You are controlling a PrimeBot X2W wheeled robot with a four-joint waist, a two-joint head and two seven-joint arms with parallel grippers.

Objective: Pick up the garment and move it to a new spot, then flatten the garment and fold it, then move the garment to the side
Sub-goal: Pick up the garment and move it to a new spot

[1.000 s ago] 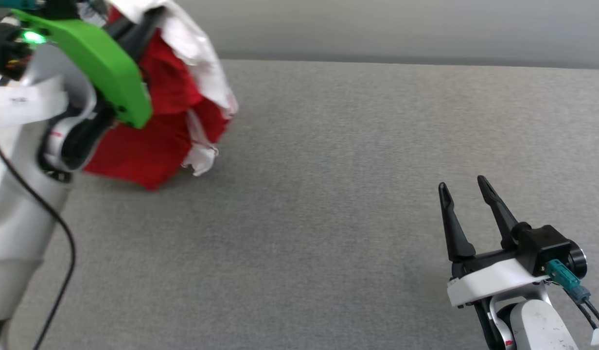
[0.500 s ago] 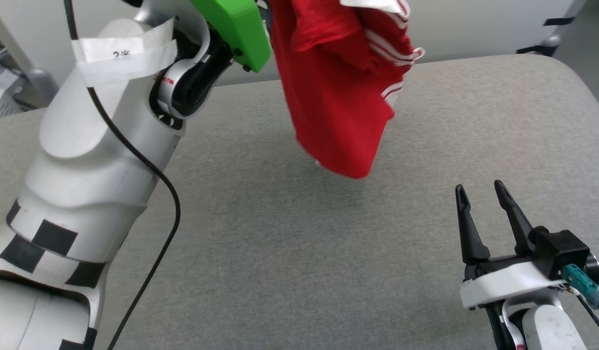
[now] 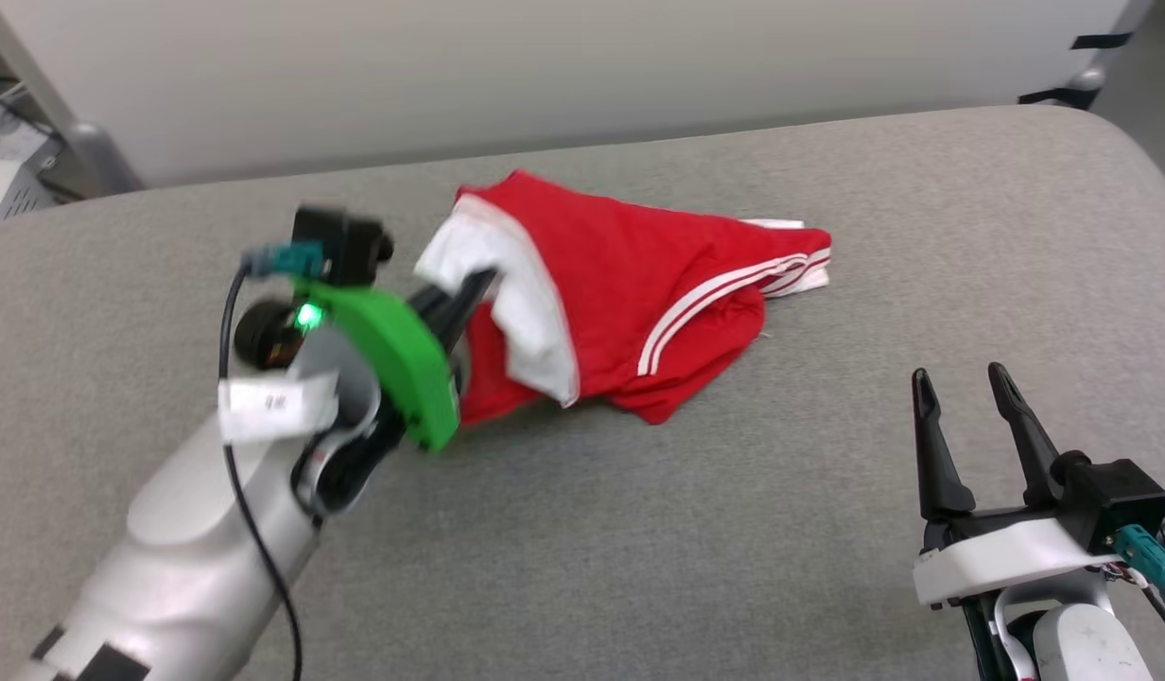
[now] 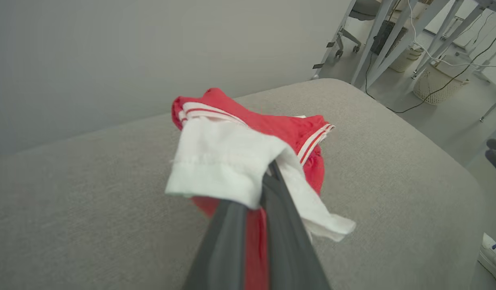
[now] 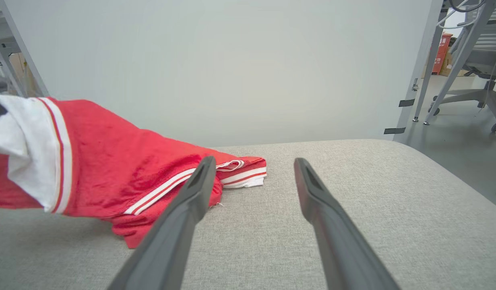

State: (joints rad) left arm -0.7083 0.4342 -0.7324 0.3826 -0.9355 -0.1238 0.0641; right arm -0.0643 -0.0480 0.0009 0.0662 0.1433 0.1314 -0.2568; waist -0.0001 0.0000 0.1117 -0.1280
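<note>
garment: red cloth with white panels, the garment (image 3: 639, 284) lay crumpled on the far middle of the grey surface (image 3: 639, 530)
garment right end: striped trim lay flat on the surface
garment left end: white panel (image 4: 215, 161) was raised off the surface and draped over the fingertips
left gripper: left gripper (image 3: 483, 281) reached in from the near left, its fingers (image 4: 280, 225) pressed together and pinching the white panel; red cloth showed between them lower down
right gripper: right gripper (image 3: 961, 378) was over the near right of the surface, fingers spread wide and holding nothing, well apart from the garment
left wrist: green bracket (image 3: 393, 359) with a lit green light (image 3: 308, 315)
background: pale wall (image 3: 545, 76) ran behind the far edge of the surface
</note>
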